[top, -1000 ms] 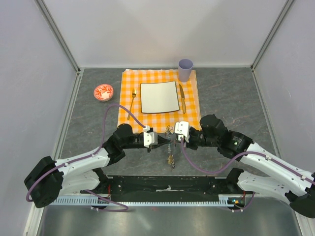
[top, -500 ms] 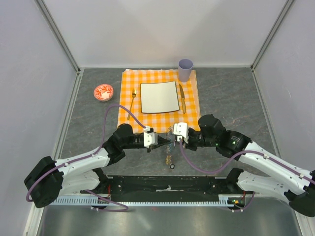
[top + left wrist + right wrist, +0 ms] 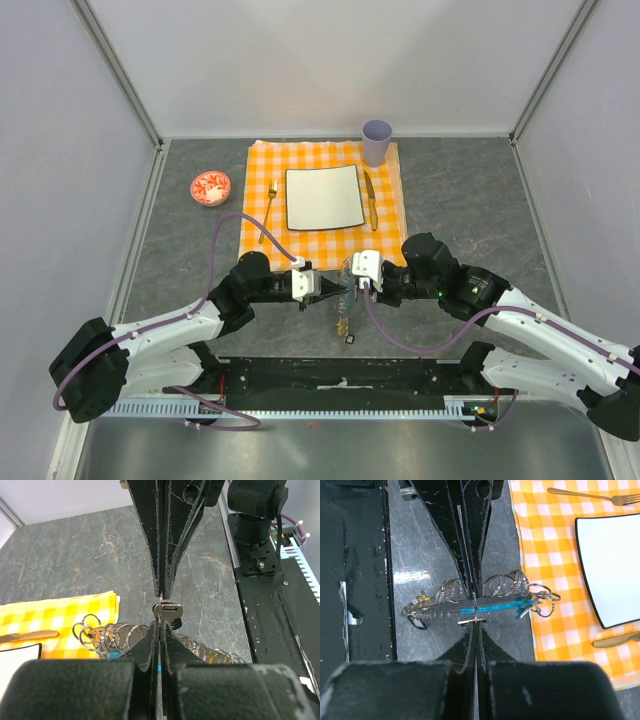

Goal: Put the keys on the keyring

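Observation:
My two grippers meet tip to tip just in front of the orange cloth. My left gripper (image 3: 335, 284) (image 3: 159, 625) is shut on a thin silvery ring of the keyring (image 3: 474, 611). My right gripper (image 3: 352, 283) (image 3: 476, 628) is shut on a small silvery key (image 3: 471, 622), whose head also shows in the left wrist view (image 3: 168, 611). The ring reaches the key. Below the tips lies the rest of the keyring: a turquoise tag (image 3: 495, 606), a row of several wire rings (image 3: 507, 585) and a black clip (image 3: 416, 623). This bunch shows in the top view (image 3: 346, 318).
An orange checked cloth (image 3: 262, 165) carries a white square plate (image 3: 324, 197), a gold fork (image 3: 270, 212) and a gold knife (image 3: 370, 200). A purple cup (image 3: 377, 142) stands at its far corner. A red-and-white bowl (image 3: 210, 187) sits left. The black base bar (image 3: 340, 378) is close in front.
My right gripper has moved a little down. The keyring bunch under the tips has shifted slightly.

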`<state>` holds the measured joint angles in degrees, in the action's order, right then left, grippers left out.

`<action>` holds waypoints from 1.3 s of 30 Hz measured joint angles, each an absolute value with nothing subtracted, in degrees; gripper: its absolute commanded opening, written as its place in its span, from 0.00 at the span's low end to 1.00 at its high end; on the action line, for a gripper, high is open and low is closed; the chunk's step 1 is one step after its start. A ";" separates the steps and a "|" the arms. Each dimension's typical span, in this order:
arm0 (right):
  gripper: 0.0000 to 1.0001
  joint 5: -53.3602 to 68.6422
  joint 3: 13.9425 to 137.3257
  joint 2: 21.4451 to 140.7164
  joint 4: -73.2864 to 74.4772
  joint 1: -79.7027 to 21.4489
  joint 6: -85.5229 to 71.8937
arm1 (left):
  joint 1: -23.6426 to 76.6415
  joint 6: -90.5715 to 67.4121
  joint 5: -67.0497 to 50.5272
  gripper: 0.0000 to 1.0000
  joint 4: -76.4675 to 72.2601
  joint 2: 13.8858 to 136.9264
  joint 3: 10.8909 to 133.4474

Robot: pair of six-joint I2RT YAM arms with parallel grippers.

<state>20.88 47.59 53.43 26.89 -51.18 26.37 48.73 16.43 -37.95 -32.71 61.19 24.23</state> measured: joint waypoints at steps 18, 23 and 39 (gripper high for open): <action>0.00 20.97 47.59 53.60 26.89 -51.16 27.09 | 48.73 16.43 -39.22 0.02 -32.71 61.19 24.23; 0.00 21.04 47.59 53.63 26.89 -51.18 27.09 | 48.73 16.43 -39.22 0.02 -32.71 61.19 24.23; 0.00 21.08 47.59 53.41 26.89 -51.18 27.09 | 48.73 16.40 -39.18 0.02 -32.71 61.21 24.23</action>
<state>21.08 47.59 53.41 26.89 -51.18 27.09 48.73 16.40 -39.18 -32.71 61.21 24.23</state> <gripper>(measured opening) 0.006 0.022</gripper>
